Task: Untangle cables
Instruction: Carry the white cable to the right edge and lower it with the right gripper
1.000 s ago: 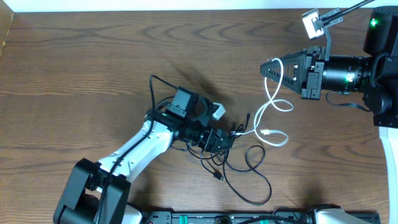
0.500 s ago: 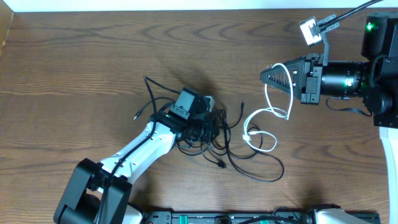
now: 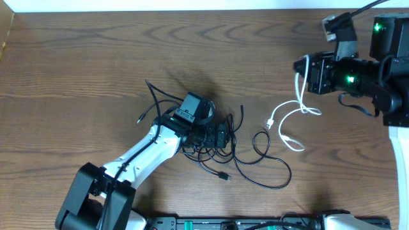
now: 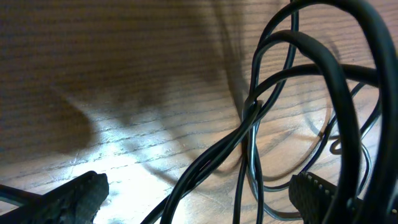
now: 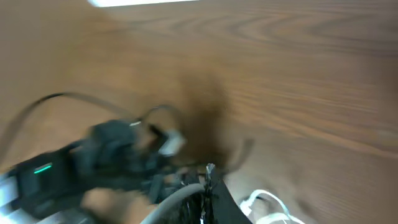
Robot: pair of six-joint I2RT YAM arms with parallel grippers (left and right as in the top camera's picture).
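Cables lie in 2 groups on the wooden table (image 3: 96, 64). The black cables (image 3: 233, 150) form a knotted bunch near the middle of the table, with thin ends sticking out to the left and top and a wide loop trailing toward the lower right. The white cable (image 3: 298, 89) is to the right of that bunch. Its upper end is lifted at the right gripper (image 3: 299, 66), and the rest curves down to the wood, where its small plug rests close to the outer black loop; whether the 2 colours touch there cannot be told.

The left gripper (image 3: 220, 136) sits low over the black bunch. In the left wrist view its 2 fingers (image 4: 78, 196) stand wide apart, with several black strands crossing the gap between them and none pinched.

The right wrist view is blurred, but the right gripper's fingers look closed together there, pinching the white cable at the upper right of the table.
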